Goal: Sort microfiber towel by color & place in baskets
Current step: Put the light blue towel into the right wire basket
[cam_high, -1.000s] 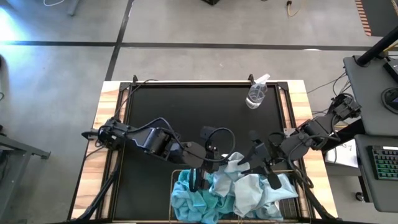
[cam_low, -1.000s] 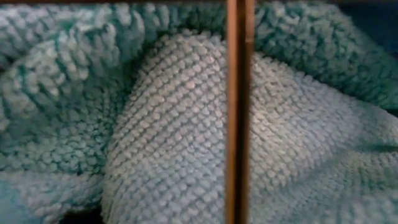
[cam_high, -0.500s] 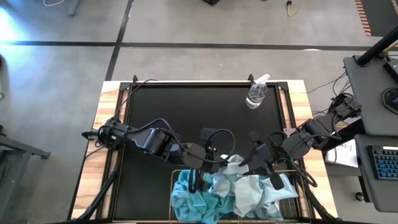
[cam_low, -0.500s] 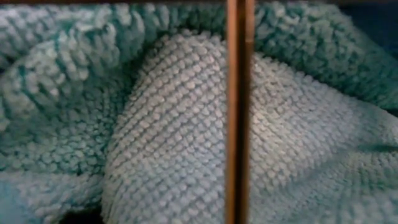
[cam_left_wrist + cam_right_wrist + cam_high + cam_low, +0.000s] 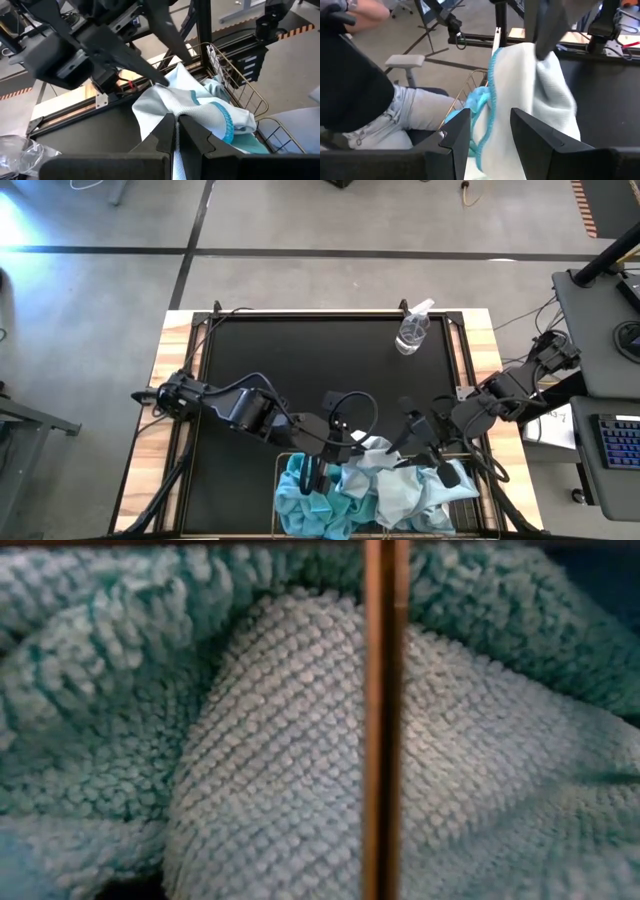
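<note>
Both arms are working over the wire basket (image 5: 290,465) at the table's (image 5: 300,360) near edge; all positions below are given rel. to that basket.

Left end effector (image 5: 352,442) is hanging just above the basket's far rim w/ fingers (image 5: 165,131) closed tight, pinching a pale grey-blue towel (image 5: 375,450) that is draping down toward the pile. In the left wrist view the same cloth (image 5: 200,105), w/ a turquoise stitched hem, is trailing from the closed tips over the mesh wall (image 5: 235,75).

Right end effector (image 5: 428,462) is sitting just to the basket's right side, over the pile, fingers (image 5: 457,137) standing apart w/ the pale cloth (image 5: 525,90) hanging between and ahead of them; whether they are touching it cannot be told.

Turquoise towels (image 5: 305,498) and pale ones (image 5: 400,500) are lying mixed in one heap in and over the basket; the low view is filled by both colours (image 5: 280,770) pressed against a wire (image 5: 384,720).

A spray bottle (image 5: 412,330) is standing well beyond the basket, at the table's far side.

Progress (judged): early. Colours are unsorted; a second basket cannot be made out as separate. One pale towel is being lifted out; the rest is left to do.
</note>
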You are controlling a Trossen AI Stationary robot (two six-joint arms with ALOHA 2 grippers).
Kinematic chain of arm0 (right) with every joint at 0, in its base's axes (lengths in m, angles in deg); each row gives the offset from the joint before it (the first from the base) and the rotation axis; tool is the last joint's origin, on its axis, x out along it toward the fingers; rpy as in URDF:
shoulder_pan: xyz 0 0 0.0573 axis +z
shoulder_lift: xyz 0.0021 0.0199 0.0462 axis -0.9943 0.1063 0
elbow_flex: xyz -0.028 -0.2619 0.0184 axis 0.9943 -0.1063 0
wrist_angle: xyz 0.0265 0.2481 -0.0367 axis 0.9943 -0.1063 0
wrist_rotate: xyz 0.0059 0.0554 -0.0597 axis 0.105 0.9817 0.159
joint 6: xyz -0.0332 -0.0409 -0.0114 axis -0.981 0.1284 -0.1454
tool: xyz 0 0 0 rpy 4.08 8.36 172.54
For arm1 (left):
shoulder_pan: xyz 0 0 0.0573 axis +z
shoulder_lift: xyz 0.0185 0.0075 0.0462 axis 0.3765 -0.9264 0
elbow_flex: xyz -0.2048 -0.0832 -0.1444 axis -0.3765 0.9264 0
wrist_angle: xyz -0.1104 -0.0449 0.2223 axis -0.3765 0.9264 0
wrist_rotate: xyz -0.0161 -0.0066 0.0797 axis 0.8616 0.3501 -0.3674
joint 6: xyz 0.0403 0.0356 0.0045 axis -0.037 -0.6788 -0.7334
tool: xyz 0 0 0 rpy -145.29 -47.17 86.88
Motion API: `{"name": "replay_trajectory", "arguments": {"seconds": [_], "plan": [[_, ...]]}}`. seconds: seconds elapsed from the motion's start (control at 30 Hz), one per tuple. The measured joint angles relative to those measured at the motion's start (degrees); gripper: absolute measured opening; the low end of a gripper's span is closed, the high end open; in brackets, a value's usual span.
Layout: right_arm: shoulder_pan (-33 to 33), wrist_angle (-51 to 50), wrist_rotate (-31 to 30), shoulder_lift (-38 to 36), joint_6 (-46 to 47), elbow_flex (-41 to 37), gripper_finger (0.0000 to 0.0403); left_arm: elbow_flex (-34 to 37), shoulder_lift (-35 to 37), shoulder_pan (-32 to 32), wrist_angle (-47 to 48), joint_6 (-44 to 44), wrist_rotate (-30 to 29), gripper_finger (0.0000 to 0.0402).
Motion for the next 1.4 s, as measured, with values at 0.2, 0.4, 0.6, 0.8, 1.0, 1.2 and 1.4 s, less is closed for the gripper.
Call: {"name": "replay_trajectory", "arguments": {"seconds": [0.2,0.4,0.6,0.8,1.0,1.2,1.4], "plan": [[0.0,0.0,0.0,0.4,-1.4,0.0,0.0134,0.0,0.0,-0.3,0.0,0.3,0.4,0.0000],[0.0,0.0,-0.4,0.3,-1.5,0.0,0.0134,0.0,0.0,-0.3,-0.4,1.4,4.5,0.0000],[0.0,0.0,-7.2,0.2,-2.2,0.0,0.0134,0.0,0.0,-0.5,-0.7,1.4,4.5,0.0000],[0.0,-0.1,-13.2,0.2,-4.0,0.0,0.0134,0.0,0.0,-0.8,-0.9,1.4,4.6,0.0000],[0.0,-0.1,-14.8,0.2,-5.1,0.0,0.0134,0.0,0.0,-0.8,-0.9,1.3,4.6,0.0000],[0.0,-0.1,-10.0,1.0,-4.4,0.0,0.0134,0.0,0.0,-0.8,-0.9,1.2,4.6,0.0000],[0.0,0.0,-9.5,1.0,-4.1,0.0,0.0134,0.0,0.0,-0.8,-0.9,0.9,4.6,0.0000]]}}
